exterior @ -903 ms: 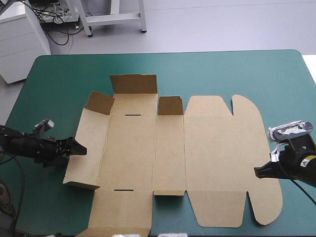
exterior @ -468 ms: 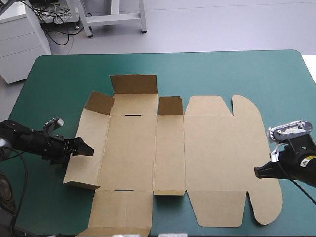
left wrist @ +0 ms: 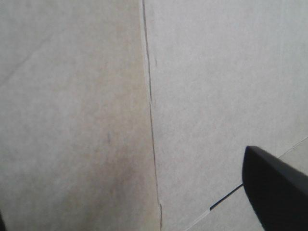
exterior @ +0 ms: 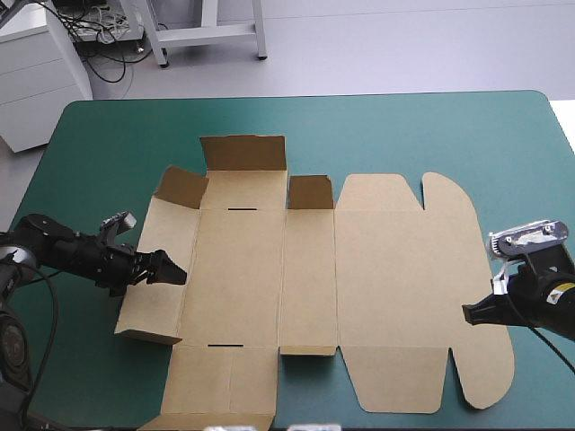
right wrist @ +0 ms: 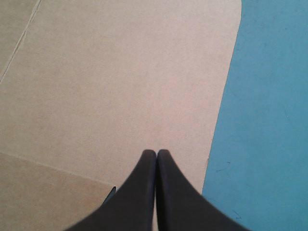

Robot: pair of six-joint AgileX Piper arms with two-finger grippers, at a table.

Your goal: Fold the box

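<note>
Brown box (exterior: 269, 260) — one, mostly flat; left claw (exterior: 180, 273) wide, right claw (exterior: 466, 312) tight together — two in all.

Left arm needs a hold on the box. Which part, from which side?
Probably the left wall panel of the box, gripped by its free outer edge and approached from the table's left. That panel tilts up off the teal-green cover, so one finger could slip beneath it, while most of the rest of the sheet lies flat. The left gripper is open over that panel.
</note>
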